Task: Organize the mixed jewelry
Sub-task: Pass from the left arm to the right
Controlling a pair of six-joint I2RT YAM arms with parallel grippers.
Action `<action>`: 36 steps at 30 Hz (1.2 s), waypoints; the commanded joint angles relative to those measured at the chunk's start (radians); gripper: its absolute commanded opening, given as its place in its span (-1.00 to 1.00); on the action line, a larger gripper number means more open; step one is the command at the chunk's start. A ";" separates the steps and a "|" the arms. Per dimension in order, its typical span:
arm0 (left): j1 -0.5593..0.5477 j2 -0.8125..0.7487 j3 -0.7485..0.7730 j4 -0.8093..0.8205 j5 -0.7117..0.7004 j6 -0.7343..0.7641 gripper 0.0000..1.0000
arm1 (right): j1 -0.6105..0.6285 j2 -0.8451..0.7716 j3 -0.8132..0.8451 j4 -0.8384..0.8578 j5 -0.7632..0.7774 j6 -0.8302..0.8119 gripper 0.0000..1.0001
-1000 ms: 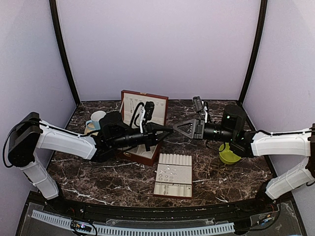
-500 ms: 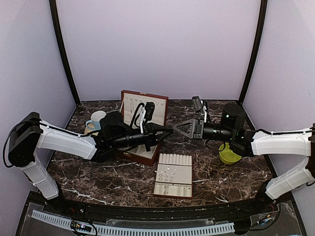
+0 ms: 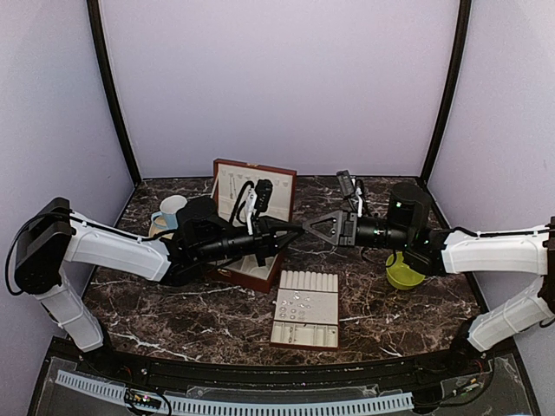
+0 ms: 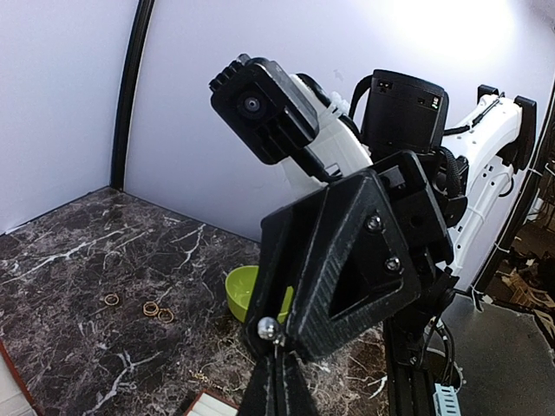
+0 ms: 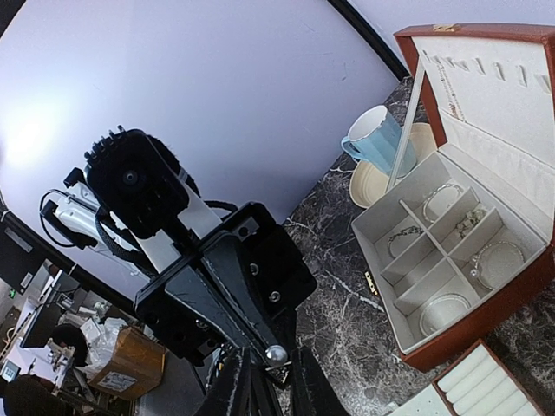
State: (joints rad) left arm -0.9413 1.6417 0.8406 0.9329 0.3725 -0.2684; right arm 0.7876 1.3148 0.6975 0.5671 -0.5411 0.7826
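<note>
Above the table both grippers meet tip to tip. My left gripper (image 4: 279, 348) is shut on the post of a small silvery ball stud (image 4: 269, 328). The stud's ball (image 5: 276, 354) pokes out at its tip. My right gripper (image 5: 270, 359) stands open, one finger on each side of the stud and not touching it. In the top view the left gripper (image 3: 298, 230) and right gripper (image 3: 309, 227) touch noses over the box's right edge. More jewelry lies loose: rings (image 4: 156, 308) and a chain (image 4: 204, 377) on the marble, small pieces (image 3: 295, 302) on the ring tray, bracelets (image 5: 442, 201) in the box.
The reddish-brown box (image 3: 253, 276) stands open at centre-left, lid up. The cream ring tray (image 3: 305, 328) lies in front of it. A green bowl (image 3: 403, 274) sits under the right arm. A blue mug (image 3: 169, 211) on a saucer is at the back left.
The right gripper's fingers have drawn a little closer together around the stud. Both arms have hardly moved.
</note>
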 commanded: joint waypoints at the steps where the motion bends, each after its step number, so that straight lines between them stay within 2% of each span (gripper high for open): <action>1: -0.007 -0.006 0.011 0.008 -0.009 0.012 -1.00 | 0.009 -0.005 0.030 0.011 0.018 -0.016 -0.68; 17: -0.007 -0.006 -0.001 0.012 -0.019 0.013 -1.00 | 0.009 -0.019 0.020 0.018 0.034 -0.010 -0.75; 23: -0.006 -0.005 -0.005 0.010 -0.024 0.015 -1.00 | 0.009 -0.016 0.021 0.027 0.029 -0.005 -0.89; 30: -0.006 -0.001 -0.005 0.006 -0.025 0.017 -1.00 | 0.009 -0.021 0.017 0.024 0.038 -0.005 -0.90; 32: -0.007 -0.008 -0.006 0.003 -0.028 0.018 -0.83 | 0.009 -0.022 0.017 0.014 0.043 -0.011 -0.90; 34: -0.006 -0.020 -0.018 0.000 -0.029 0.022 -0.34 | 0.009 -0.023 0.017 -0.001 0.049 -0.020 -0.90; 36: -0.006 -0.043 -0.040 0.006 -0.032 0.029 -0.13 | 0.009 -0.027 0.017 -0.016 0.056 -0.030 -0.90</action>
State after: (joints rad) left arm -0.9379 1.6417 0.8341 0.9264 0.3344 -0.2569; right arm 0.7895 1.3094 0.6975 0.5606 -0.5064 0.7780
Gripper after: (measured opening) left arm 0.343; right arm 0.053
